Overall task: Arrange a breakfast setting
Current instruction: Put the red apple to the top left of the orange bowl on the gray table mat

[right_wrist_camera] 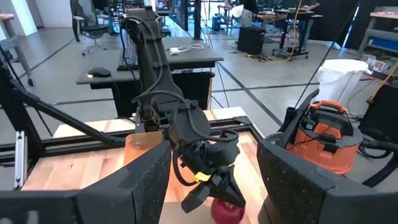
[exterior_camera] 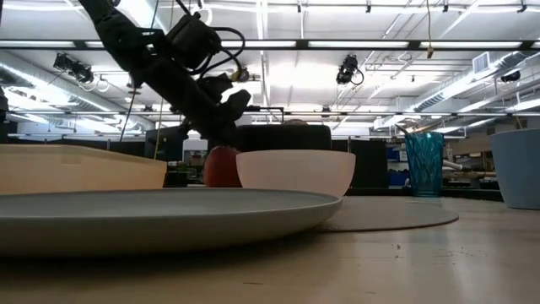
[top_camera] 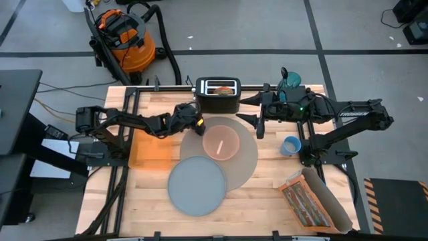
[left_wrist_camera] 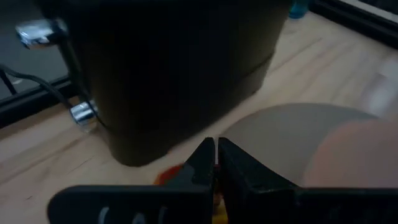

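My left gripper (top_camera: pixel 197 125) is shut, just above the red apple (exterior_camera: pixel 221 167), which sits on the table between the black toaster (top_camera: pixel 217 94) and the grey mat's (top_camera: pixel 249 161) far left edge. The apple also shows in the right wrist view (right_wrist_camera: pixel 227 211). The pink bowl (top_camera: pixel 221 142) stands on the mat. The grey plate (top_camera: pixel 196 186) overlaps the mat's near left rim. A bagel (top_camera: pixel 224 88) sticks out of the toaster's slot. My right gripper (top_camera: pixel 257 120) is open and empty over the mat's far right edge. The spoon is in the pink bowl. My left gripper's shut fingertips (left_wrist_camera: pixel 216 155) stand at the apple's top (exterior_camera: pixel 224 150), coming from above and slanting from the table's left. I cannot tell whether they touch it. The apple rests on the table.
A small blue cup (top_camera: pixel 291 144) stands right of the mat. The orange cereal box (top_camera: pixel 304 204) lies flat at the near right. A teal bottle (top_camera: pixel 289 82) stands at the far right. An orange tray (top_camera: pixel 150 152) lies left of the mat, under my left arm.
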`<act>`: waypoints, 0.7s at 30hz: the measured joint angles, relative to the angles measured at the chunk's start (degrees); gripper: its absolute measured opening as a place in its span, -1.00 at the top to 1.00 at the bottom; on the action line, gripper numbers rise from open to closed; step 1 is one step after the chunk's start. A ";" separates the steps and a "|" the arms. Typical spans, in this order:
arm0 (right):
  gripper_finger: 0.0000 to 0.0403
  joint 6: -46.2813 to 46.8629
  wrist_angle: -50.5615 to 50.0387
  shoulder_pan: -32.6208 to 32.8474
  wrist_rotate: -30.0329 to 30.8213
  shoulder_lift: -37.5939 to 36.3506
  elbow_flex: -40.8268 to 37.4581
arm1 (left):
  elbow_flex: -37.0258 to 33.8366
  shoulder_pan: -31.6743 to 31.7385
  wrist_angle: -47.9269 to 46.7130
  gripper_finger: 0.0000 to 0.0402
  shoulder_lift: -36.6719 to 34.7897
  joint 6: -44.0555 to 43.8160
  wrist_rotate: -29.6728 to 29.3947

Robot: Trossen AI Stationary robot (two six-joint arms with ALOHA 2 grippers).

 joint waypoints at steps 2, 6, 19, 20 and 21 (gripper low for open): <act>-0.23 0.05 0.00 0.00 -0.02 0.00 0.00 | -0.27 -0.38 -0.44 0.90 0.00 -0.72 1.08; -0.22 -0.11 -0.02 0.00 0.00 0.00 0.01 | -0.57 -1.65 -0.27 0.90 0.00 -1.36 1.45; -0.23 0.27 -0.02 0.00 -0.02 0.00 0.02 | -0.55 -1.82 -1.29 0.87 -0.04 -2.32 1.43; -0.23 0.27 -0.04 0.00 -0.02 0.00 0.02 | -0.55 -1.77 -1.48 0.85 -0.06 -2.15 1.38; -0.23 0.27 -0.02 0.00 -0.02 0.00 0.02 | -0.55 -1.77 -1.62 0.82 -0.07 -1.50 1.40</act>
